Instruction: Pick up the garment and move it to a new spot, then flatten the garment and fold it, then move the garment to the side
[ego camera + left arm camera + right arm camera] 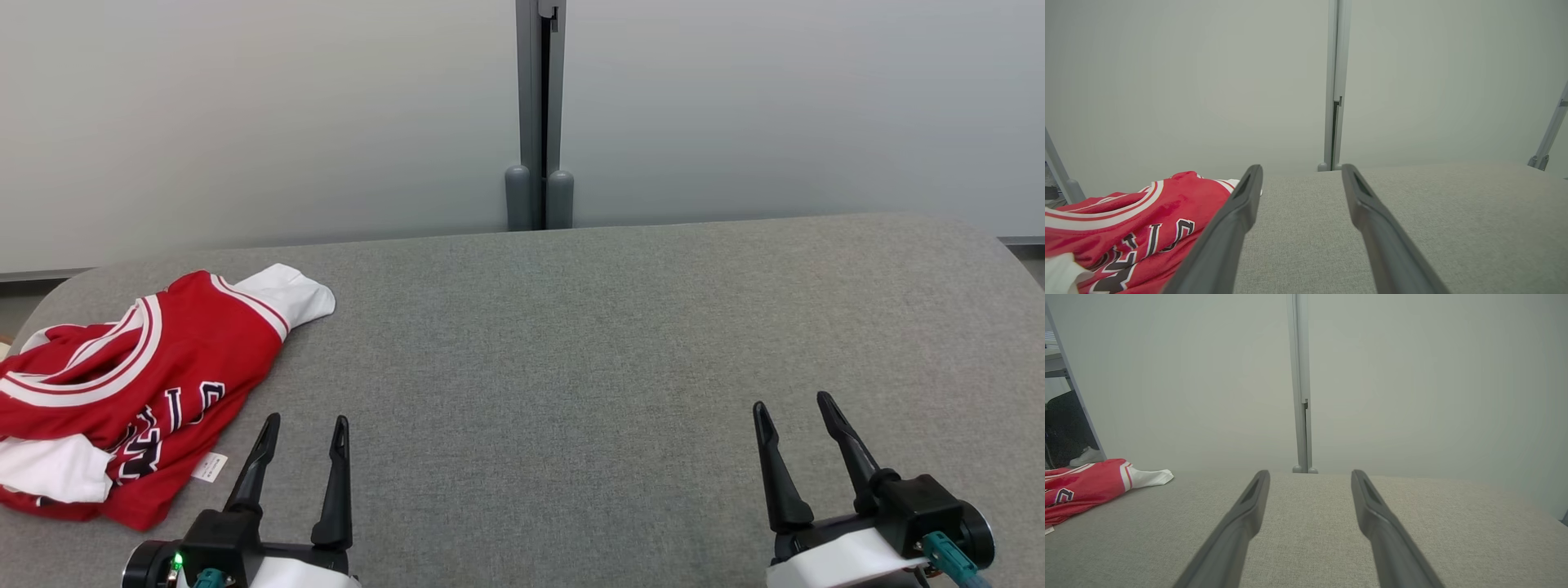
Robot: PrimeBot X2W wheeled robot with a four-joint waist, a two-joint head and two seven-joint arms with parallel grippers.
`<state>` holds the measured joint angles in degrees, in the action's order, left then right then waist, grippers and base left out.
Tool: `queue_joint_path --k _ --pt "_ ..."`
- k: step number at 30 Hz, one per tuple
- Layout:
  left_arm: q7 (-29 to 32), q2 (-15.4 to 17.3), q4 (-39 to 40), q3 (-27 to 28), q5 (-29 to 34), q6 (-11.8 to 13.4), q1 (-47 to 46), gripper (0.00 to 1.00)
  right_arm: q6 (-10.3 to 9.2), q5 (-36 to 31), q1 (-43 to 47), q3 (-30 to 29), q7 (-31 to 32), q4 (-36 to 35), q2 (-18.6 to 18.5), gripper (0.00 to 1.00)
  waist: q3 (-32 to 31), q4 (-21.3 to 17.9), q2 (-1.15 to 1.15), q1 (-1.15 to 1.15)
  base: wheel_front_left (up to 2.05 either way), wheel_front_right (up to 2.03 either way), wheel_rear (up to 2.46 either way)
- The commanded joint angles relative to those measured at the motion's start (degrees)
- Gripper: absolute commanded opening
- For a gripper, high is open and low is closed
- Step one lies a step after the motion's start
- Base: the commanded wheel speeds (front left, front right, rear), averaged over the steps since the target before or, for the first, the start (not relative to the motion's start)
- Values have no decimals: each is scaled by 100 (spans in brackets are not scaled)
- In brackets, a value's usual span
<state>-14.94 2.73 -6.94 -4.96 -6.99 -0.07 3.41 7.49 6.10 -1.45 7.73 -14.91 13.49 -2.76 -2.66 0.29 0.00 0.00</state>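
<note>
While the garment (163,359) lies crumpled, the left end effector (307,418) gapes.

Left of the black-fingered left gripper (307,420), the crumpled red fabric jersey (188,367) shows white stripes, white sleeves and black white-edged letters. Beneath it and the black right gripper (791,402), the cloth tabletop (571,343) is flecked grey.

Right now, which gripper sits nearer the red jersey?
The left gripper: its fingers rise just beside the crumpled jersey. The right gripper stands far across the grey surface, open like the left.
</note>
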Motion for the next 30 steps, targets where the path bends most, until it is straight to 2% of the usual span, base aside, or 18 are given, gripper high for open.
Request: queue_joint_path --k 1,13,18,23,30 --pt "-32 28 -10 9 41 24 67 100 0 -52 8 -1 -38 4 -23 100 0 -1 0 0 0 0 0" --pt "-26 27 -52 -4 62 -19 73 100 0 26 0 -1 -37 8 -22 100 -24 57 0 0 0 0 0" --pt "-26 28 -69 18 85 19 58 100 0 17 36 68 -37 13 -21 100 -37 193 0 0 0 0 0" --pt "-26 26 -1 21 166 42 -10 100 0 23 68 107 -37 -10 -21 100 -7 531 0 0 0 0 0" --pt "-26 26 57 49 244 98 24 100 0 36 104 107 -30 -38 -21 100 62 1286 0 0 0 0 0"
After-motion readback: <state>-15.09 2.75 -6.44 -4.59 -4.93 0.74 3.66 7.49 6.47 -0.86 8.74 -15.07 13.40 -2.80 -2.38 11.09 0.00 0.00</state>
